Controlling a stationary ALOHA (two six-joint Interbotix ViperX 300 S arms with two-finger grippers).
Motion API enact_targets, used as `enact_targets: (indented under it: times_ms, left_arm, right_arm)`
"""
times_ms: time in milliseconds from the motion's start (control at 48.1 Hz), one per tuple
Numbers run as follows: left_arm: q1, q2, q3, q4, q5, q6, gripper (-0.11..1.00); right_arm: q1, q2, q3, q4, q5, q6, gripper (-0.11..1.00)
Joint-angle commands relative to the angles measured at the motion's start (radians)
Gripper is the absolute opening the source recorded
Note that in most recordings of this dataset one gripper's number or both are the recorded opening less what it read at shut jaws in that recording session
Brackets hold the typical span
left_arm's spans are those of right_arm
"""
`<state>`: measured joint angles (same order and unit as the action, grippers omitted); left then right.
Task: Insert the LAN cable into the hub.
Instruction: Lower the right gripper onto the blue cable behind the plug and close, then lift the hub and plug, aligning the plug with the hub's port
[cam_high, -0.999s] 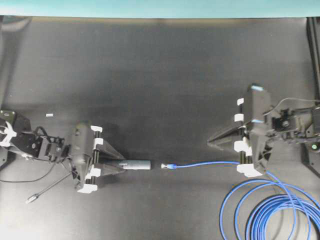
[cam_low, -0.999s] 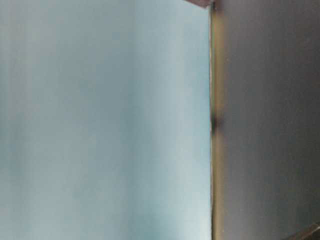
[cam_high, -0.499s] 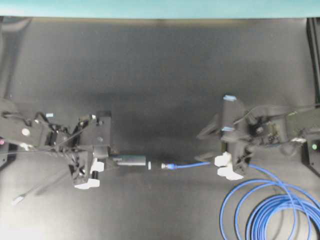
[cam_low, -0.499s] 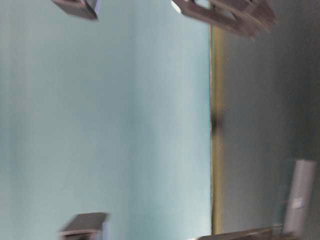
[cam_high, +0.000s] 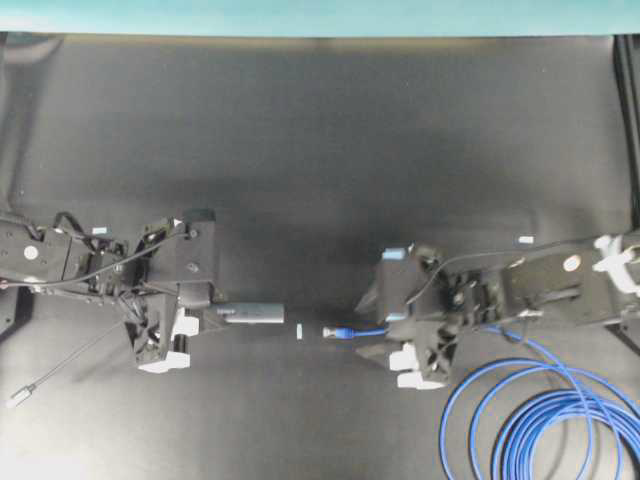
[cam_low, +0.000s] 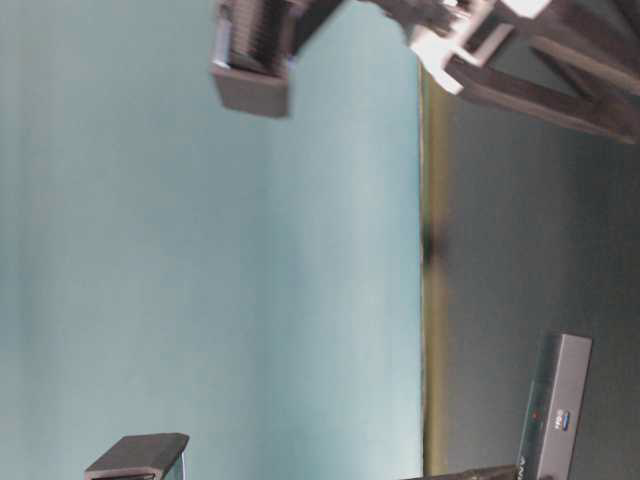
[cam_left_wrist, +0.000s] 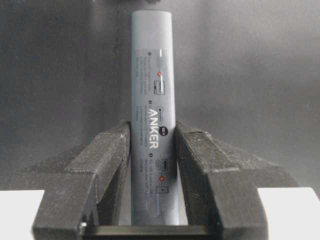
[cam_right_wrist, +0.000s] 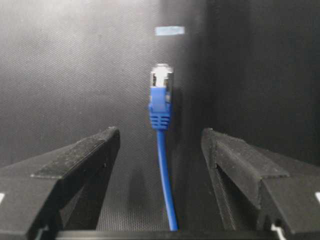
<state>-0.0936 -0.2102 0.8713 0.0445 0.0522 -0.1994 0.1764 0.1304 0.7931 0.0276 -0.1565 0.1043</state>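
The hub (cam_high: 252, 315) is a slim light-grey bar pointing right, and it also shows in the table-level view (cam_low: 556, 408). My left gripper (cam_high: 215, 316) is shut on its left end. In the left wrist view both fingers (cam_left_wrist: 107, 150) press the sides of the hub (cam_left_wrist: 152, 100). The LAN cable (cam_high: 540, 420) lies coiled at the lower right, and its plug (cam_high: 335, 333) points left at the hub across a small gap. My right gripper (cam_high: 375, 336) is open and straddles the cable just behind the plug. The blue cable (cam_right_wrist: 165, 170) runs between the spread fingers without touching them, and the plug (cam_right_wrist: 161, 80) lies ahead.
A small white tape mark (cam_high: 299, 331) lies on the black mat between hub and plug, also seen beyond the plug in the right wrist view (cam_right_wrist: 169, 30). The hub's thin grey lead ends in a plug (cam_high: 20, 397) at the far left. Another white mark (cam_high: 526, 239) lies at the right.
The right arm has swung left and down over the cable to just behind the plug, with its jaws now spread. The left gripper has turned and drawn the hub slightly left.
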Motion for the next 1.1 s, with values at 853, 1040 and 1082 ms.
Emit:
enact_targets:
  times_ms: [853,1040,1082]
  left_arm:
    - [-0.017,-0.069,-0.135,0.003,0.249,0.141,0.29]
    - [-0.012,-0.051,-0.169,0.003,0.279,0.196,0.29]
    - [-0.011,-0.043,-0.173,0.002,0.279,0.196,0.29]
  right_arm:
    - [0.011,-0.029,-0.057,0.031,-0.075,0.038,0.07]
    - [0.009,-0.051,-0.081,0.031,-0.077,0.032,0.04]
    - [0.009,-0.049,-0.083,0.031,-0.078,0.031,0.04]
